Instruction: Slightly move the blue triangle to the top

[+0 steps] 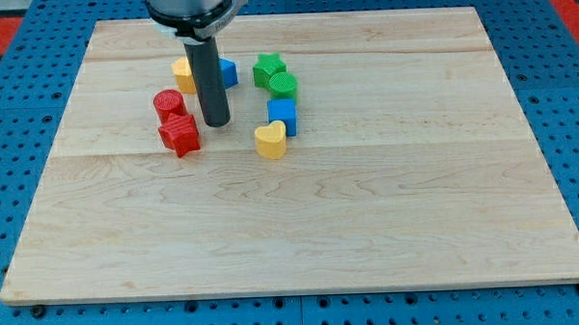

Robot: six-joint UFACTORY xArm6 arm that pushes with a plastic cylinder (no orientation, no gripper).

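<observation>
Camera view: my tip below blue triangle.

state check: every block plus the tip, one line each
my tip: down on the board, right of the red blocks
blue triangle: mostly hidden behind the rod
yellow block: partly hidden, left of the rod
red cylinder: upright
red star: flat, touching the cylinder
green star: flat
green cylinder: against the green star
blue cube: flat
yellow heart: flat
</observation>
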